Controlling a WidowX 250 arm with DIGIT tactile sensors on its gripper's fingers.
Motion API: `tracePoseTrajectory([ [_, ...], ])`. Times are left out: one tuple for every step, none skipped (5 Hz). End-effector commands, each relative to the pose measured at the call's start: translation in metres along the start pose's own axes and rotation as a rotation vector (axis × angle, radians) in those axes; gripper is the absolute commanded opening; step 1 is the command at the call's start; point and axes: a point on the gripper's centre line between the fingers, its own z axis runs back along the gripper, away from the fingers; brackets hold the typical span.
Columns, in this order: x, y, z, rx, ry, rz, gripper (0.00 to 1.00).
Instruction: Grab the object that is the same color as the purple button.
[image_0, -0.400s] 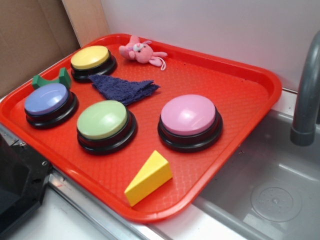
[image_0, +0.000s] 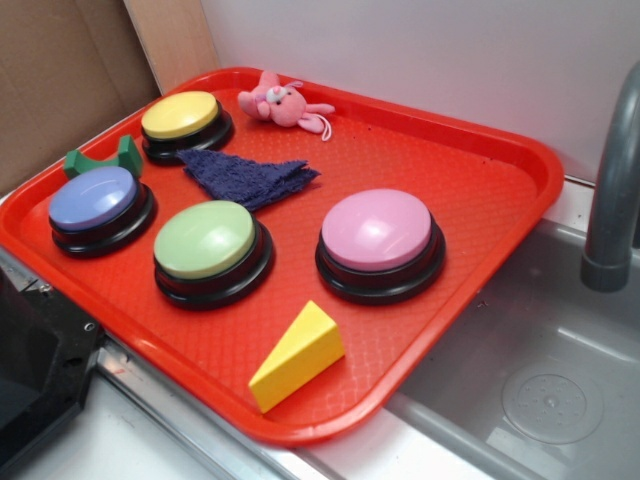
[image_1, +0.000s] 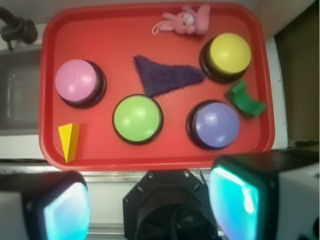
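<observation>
A small dark purple terry rag (image_0: 247, 176) (image_1: 165, 75) lies flat near the middle of the red tray (image_0: 470, 170) (image_1: 100, 35). The purple button (image_0: 96, 201) (image_1: 216, 123) stands at the tray's left side in the exterior view, beside the rag. My gripper (image_1: 150, 202) hangs high above the tray's near edge, open, with nothing between its teal-padded fingers (image_1: 235, 195). In the exterior view the gripper itself is out of frame.
Also on the tray: a yellow button (image_0: 181, 117), a green button (image_0: 205, 241), a pink button (image_0: 377, 231), a pink plush bunny (image_0: 277, 103), a yellow wedge (image_0: 297, 353), a green arch block (image_0: 100, 157). A steel sink (image_0: 540, 370) and grey faucet (image_0: 612, 190) lie right.
</observation>
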Motion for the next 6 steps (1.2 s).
tracePoseTrajectory([
  [0.037, 0.008, -0.025, 0.011, -0.101, 0.479, 1.0],
  [0.062, 0.015, -0.057, 0.047, -0.136, 0.725, 1.0],
  [0.081, 0.024, -0.092, 0.101, -0.174, 0.968, 1.0],
  [0.091, 0.036, -0.123, 0.148, -0.208, 1.198, 1.0],
  [0.105, 0.051, -0.158, 0.257, -0.216, 1.272, 1.0],
  [0.103, 0.062, -0.186, 0.315, -0.2, 1.307, 1.0],
])
